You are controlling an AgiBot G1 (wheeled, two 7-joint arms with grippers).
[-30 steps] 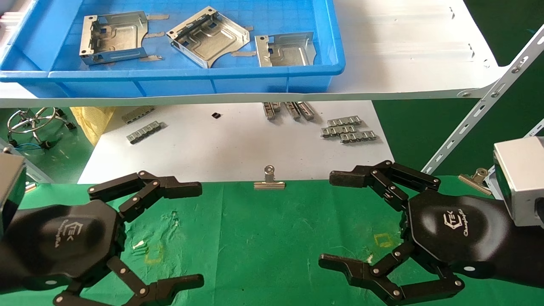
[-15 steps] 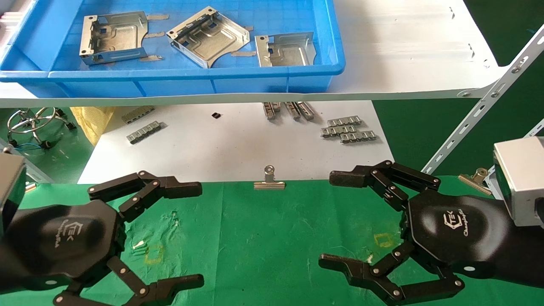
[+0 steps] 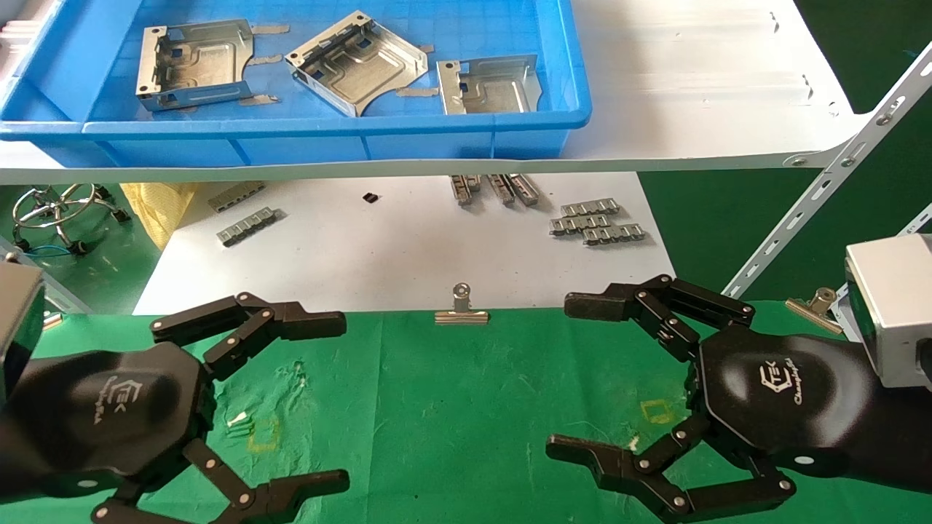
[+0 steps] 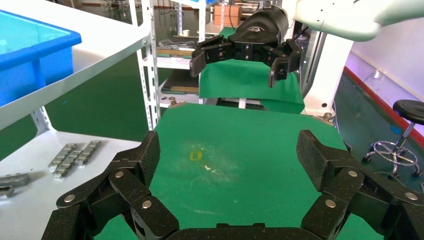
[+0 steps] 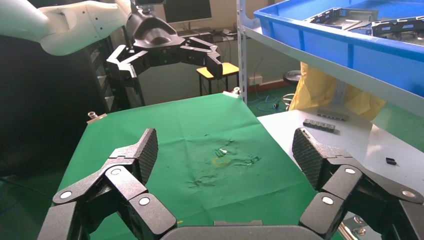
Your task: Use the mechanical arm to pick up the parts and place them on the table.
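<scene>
From my head camera, my left hand [image 3: 182, 407] hovers over the green table [image 3: 451, 407] with its fingers spread wide and nothing between them; my right hand [image 3: 655, 393] does the same on the other side, also empty. Each black shell carries a white logo: on the right one I read "TEK" and under it a word that starts "Chang", the rest too small to make out. The left shell's print is the same badge, turned and harder to read. Both hands are cut off by the lower edge. The three metal parts [image 3: 196, 64] lie in the blue bin [image 3: 328, 138] on the white shelf [image 3: 692, 80], well apart from both hands. Below the shelf, small grey strips [image 3: 597, 222] lie on a white board [image 3: 393, 247], some half hidden under the shelf edge. A silver clip [image 3: 461, 309] sits at the cloth's far edge.

From my left wrist, my own fingers [image 4: 135, 190] stand apart over the cloth; the right hand [image 4: 245, 52] hangs beyond, open.

From my right wrist, my fingers [image 5: 125, 175] are spread; the left hand [image 5: 165, 50] shows farther off, open.
</scene>
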